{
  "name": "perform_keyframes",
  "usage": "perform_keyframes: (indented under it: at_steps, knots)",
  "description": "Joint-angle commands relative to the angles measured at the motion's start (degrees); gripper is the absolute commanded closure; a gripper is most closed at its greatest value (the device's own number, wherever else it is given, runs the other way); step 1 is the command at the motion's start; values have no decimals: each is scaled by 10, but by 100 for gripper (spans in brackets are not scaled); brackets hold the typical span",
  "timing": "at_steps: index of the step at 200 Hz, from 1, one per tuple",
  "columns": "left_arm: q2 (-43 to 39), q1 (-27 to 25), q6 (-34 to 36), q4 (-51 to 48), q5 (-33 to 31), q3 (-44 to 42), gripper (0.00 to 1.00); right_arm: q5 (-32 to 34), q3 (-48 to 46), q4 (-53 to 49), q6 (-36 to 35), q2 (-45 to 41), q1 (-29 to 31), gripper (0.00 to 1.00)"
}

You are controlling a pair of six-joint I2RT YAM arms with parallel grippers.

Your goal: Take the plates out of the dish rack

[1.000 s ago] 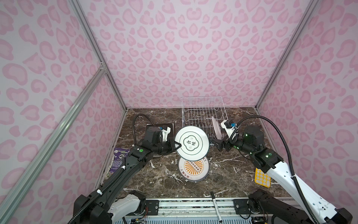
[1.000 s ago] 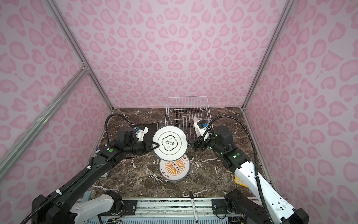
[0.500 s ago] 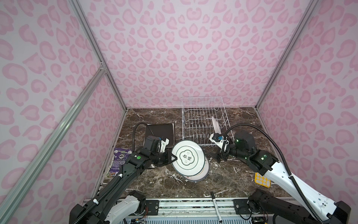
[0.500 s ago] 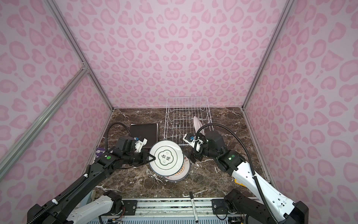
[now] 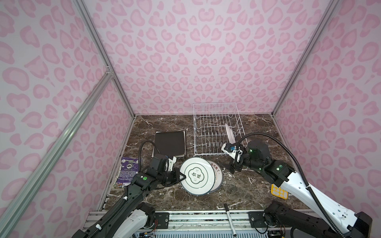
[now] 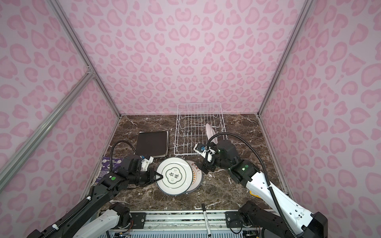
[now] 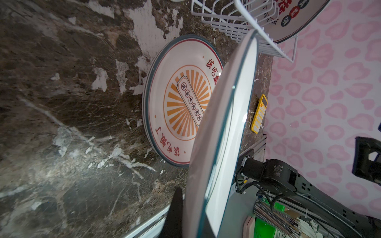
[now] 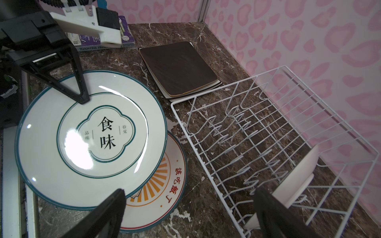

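Observation:
My left gripper [image 5: 181,176] [image 6: 158,177] [image 7: 191,218] is shut on the rim of a round white plate with a green border [image 5: 197,175] [image 8: 90,140]. That plate hangs tilted, low over an orange sunburst plate [image 7: 177,103] [image 8: 165,185] lying on the table; whether they touch I cannot tell. The white wire dish rack [image 5: 208,127] [image 8: 247,134] stands behind and holds one upright plate [image 5: 229,134] [image 8: 299,177] at its right end. In front of the rack's near right corner my right gripper [image 5: 234,163] [image 8: 189,193] is open and empty.
A dark-covered notebook or folder lies left of the rack. A yellow calculator [image 5: 279,191] sits at the right wall, a purple booklet [image 5: 127,169] at the left wall, and a pen [image 5: 229,218] on the front rail.
My left gripper has carried the green-bordered plate down and forward, from upright near the rack to low over the sunburst plate. The right gripper has drawn back from the rack and stayed open.

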Motion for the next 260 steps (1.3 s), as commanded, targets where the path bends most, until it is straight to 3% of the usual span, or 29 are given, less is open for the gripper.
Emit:
perform_keyframes:
  at_steps: [1, 106, 260]
  knots:
    - [-3, -2, -24, 46, 0, -12, 97, 7, -1, 7, -3, 2, 0, 2]
    - [70, -14, -41, 153, 1, -31, 97, 23, -6, 16, 12, 11, 8, 2]
    - [180, -35, -17, 144, -7, 27, 92, 34, -9, 31, 29, 14, 9, 2]
